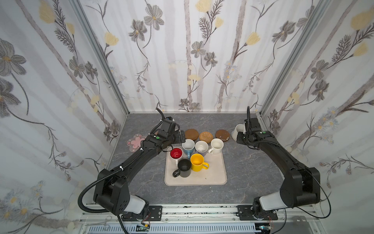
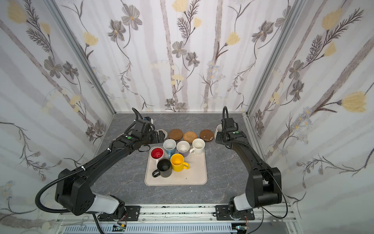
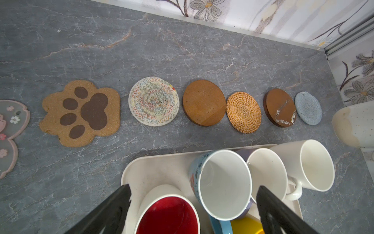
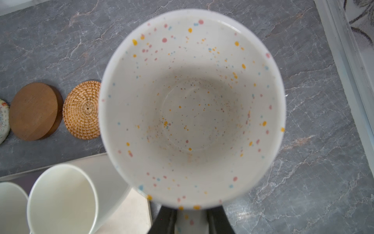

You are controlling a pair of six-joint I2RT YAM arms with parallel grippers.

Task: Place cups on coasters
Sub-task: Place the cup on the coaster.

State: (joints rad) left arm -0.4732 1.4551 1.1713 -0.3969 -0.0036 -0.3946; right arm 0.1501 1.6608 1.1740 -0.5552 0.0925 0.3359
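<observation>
The black left arm (image 1: 129,164) and right arm (image 1: 283,158) show pale grey base shells (image 1: 137,204), ribbed cable hoses (image 1: 81,195), white zip ties (image 1: 121,167), green wrist dots (image 1: 157,138) and black mounting plates (image 1: 154,210).

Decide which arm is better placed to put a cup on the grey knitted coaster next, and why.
Right. The right pincer is shut on the handle of the speckled cream-white ceramic mug, beside the round grey knitted coaster. The left pincer is open and empty above the beige rectangular tray.
</observation>
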